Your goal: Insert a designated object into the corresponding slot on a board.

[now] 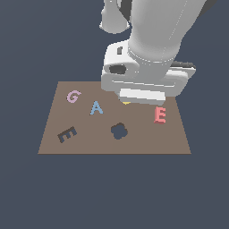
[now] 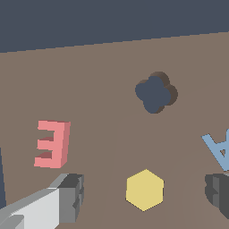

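The board (image 1: 112, 143) lies flat, with no table surface distinguishable around it. The red letter E (image 1: 160, 115) stands on the board near its edge at the exterior view's right, apart from everything else. The E-shaped slot (image 1: 67, 134), dark and tilted, sits near the opposite edge, well apart from the red letter; it does not appear in the wrist view.

The pincer (image 2: 145, 197) hangs above the board with its fingers (image 2: 71, 197) spread wide. A yellow hexagon (image 2: 144, 189) lies on the board between them, untouched. In the exterior view the arm's body hides the fingers and nearly all of the hexagon; only a yellow sliver shows under the arm.

The clover-shaped cutout (image 1: 119, 130) is open and in full view in both pictures. The blue letter A (image 1: 96, 108) lies near the board's middle; the wrist view cuts it off at the frame edge. The pink letter G (image 1: 73, 96) appears only in the exterior view.
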`<state>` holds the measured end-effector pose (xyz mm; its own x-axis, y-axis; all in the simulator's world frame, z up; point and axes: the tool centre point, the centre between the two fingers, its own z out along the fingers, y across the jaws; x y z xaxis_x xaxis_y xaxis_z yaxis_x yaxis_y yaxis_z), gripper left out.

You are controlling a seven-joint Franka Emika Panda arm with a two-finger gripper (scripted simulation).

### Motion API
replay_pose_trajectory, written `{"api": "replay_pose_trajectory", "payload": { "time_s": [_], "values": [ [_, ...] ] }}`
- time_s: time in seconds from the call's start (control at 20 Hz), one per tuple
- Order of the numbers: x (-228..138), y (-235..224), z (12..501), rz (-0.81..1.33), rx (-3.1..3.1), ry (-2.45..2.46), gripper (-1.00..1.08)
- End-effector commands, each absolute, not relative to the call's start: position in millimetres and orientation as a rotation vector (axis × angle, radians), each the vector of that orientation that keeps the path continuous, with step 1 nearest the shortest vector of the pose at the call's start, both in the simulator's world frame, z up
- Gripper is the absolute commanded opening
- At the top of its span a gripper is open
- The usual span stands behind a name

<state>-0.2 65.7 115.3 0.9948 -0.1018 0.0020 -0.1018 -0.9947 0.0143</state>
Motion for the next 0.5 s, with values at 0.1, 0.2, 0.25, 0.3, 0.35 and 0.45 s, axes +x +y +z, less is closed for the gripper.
{"api": "replay_pose_trajectory", "payload": {
  "time_s": [0.1,0.2,0.25,0.3,0.35,0.45],
  "values": [
    [4,105,88,0.001,3.126,-0.22,1.0],
    [7,120,78,0.0,3.126,-0.243,1.0],
    [8,127,74,0.0,3.126,-0.253,1.0],
    [10,133,70,0.0,3.126,-0.263,1.0],
    [11,139,66,0.0,3.126,-0.271,1.0],
    [14,148,60,0.0,3.126,-0.286,1.0]
  ]
}}
